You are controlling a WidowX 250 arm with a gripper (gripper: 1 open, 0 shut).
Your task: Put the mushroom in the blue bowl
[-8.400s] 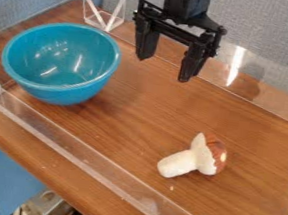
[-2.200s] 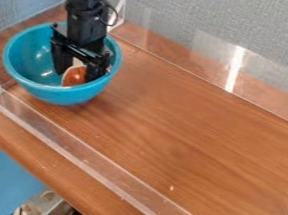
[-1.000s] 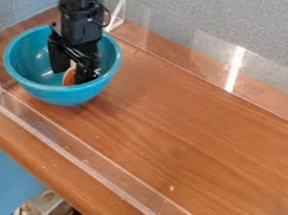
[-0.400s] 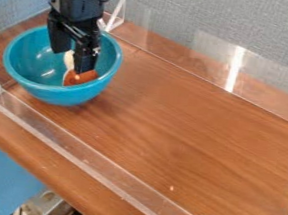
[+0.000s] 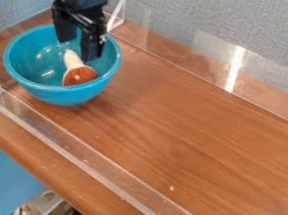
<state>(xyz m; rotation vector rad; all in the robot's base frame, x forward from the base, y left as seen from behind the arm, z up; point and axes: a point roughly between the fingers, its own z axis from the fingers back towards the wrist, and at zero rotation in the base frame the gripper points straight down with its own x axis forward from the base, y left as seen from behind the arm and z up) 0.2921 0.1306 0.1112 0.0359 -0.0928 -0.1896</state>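
The blue bowl (image 5: 32, 64) stands at the left end of the wooden table. Inside it lies the mushroom (image 5: 80, 69), its cream stem toward the back and its reddish-brown cap low on the bowl's right inner wall. My gripper (image 5: 79, 44) hangs open just above the bowl's right half, its black fingers (image 5: 62, 34) pointing straight down. Nothing is held between the fingers, and the mushroom sits free below them.
Clear acrylic walls (image 5: 233, 67) fence the wooden tabletop (image 5: 198, 127) on all sides, with a low front pane (image 5: 86, 152) near the camera. A grey-blue wall stands behind the table.
The gripper has opened and risen a little. The mushroom, which was between the fingers earlier, now lies alone in the bowl.
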